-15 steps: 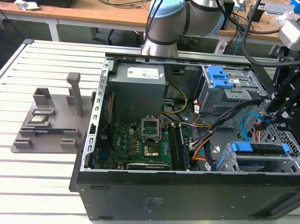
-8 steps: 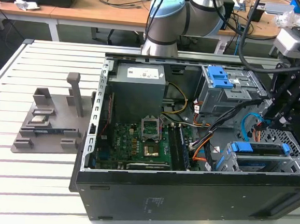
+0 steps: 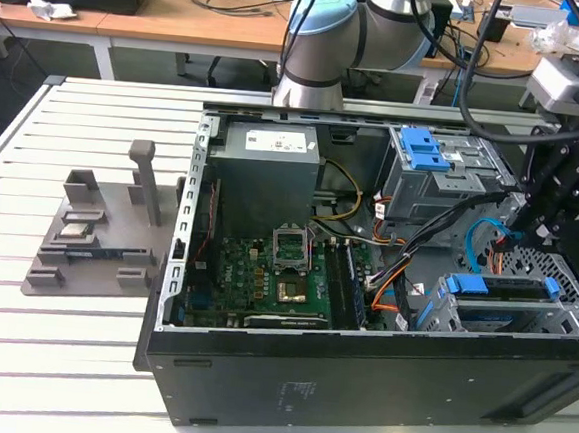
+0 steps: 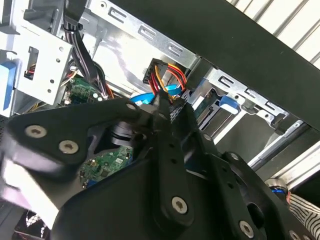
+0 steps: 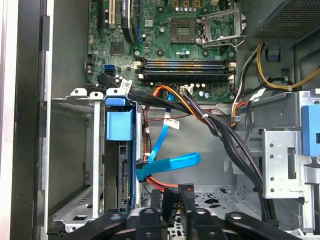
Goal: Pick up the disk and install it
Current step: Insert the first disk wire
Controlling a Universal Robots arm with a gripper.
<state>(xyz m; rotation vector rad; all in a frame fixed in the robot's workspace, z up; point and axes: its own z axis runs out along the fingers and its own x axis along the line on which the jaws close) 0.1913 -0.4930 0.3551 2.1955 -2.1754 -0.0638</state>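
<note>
Blue carrier edges mark the disk [image 3: 504, 292], seated in the drive cage [image 3: 562, 320] at the lower right of the exterior view, inside the open computer case [image 3: 357, 382]. In the first wrist view the disk [image 5: 121, 170] stands on edge in its slot, blue tab showing above a dark connector edge, metal cage walls on either side.

Just beside it, a flat blue cable [image 5: 167, 162] loops across the case floor, with orange and black wires [image 5: 200, 112] running over it toward the green board [image 5: 165, 45].

Pincer [image 3: 540, 221] hangs over the right end of the case in the exterior view, above and near the cage. In the first wrist view its black fingers [image 5: 186, 200] sit close together, nothing held between them; pincer [image 5: 177, 200] is apart from the disk. The second wrist view shows the same black linkage [image 4: 170, 150] near a red-and-yellow wire plug [image 4: 167, 75].

Further out: grey power supply [image 3: 268, 175], blue latch [image 3: 423, 147] on the upper bay, a grey stand [image 3: 103, 232] on the white slatted counter [image 3: 48, 358] at left.
</note>
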